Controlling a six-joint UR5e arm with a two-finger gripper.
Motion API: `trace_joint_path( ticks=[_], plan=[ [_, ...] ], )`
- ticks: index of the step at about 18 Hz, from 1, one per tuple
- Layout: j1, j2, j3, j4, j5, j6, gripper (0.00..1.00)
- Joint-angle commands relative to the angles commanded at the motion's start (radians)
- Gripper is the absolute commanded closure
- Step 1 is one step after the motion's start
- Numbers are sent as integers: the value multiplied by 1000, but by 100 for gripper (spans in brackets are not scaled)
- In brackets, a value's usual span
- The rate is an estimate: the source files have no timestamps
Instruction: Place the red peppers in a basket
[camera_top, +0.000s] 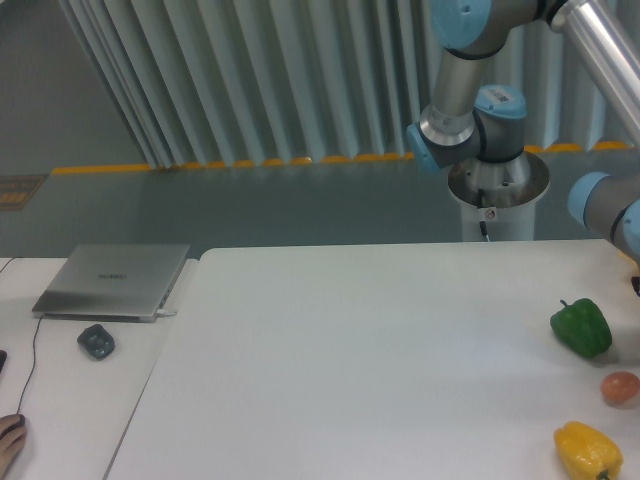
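A: Where are the red peppers and the basket?

B: Neither shows. Near the right edge of the table (330, 350) lie a green pepper (581, 327), a small reddish round thing (620, 387) too blurred to name, and a yellow pepper (588, 450) by the front right corner. No basket is in view; both may lie beyond the right edge of the picture

A: And the pincer?

B: Out of sight. Only the arm (470, 110) shows, with an elbow joint at the right edge, so I cannot tell whether the fingers are spread or closed

A: Which step, then?

B: I judge it an early one, the reach toward the produce on the right. Next it must find a red pepper, come down over it with fingers apart, and grip

A: Anything else about?

B: A closed laptop (113, 281) and a mouse (96, 341) on the desk at the left, well apart from the peppers
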Motion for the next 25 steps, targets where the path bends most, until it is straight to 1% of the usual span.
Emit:
trace_joint_path(
  ticks=[10,11,13,14,15,16,17,18,19,22,25],
  plan=[
    [0,-26,14,5,2,0,0],
    [0,-26,11,18,2,2,0],
    [0,-29,11,21,2,2,2],
    [0,-29,11,21,2,3,9],
    [0,-29,11,21,2,6,25],
    [0,-29,12,20,2,9,36],
    [2,-29,12,20,2,11,53],
    [3,-29,12,18,2,12,65],
    [3,-29,12,18,2,12,69],
    [6,-23,14,15,0,6,69],
    [6,0,14,12,-8,-5,69]
  ],
)
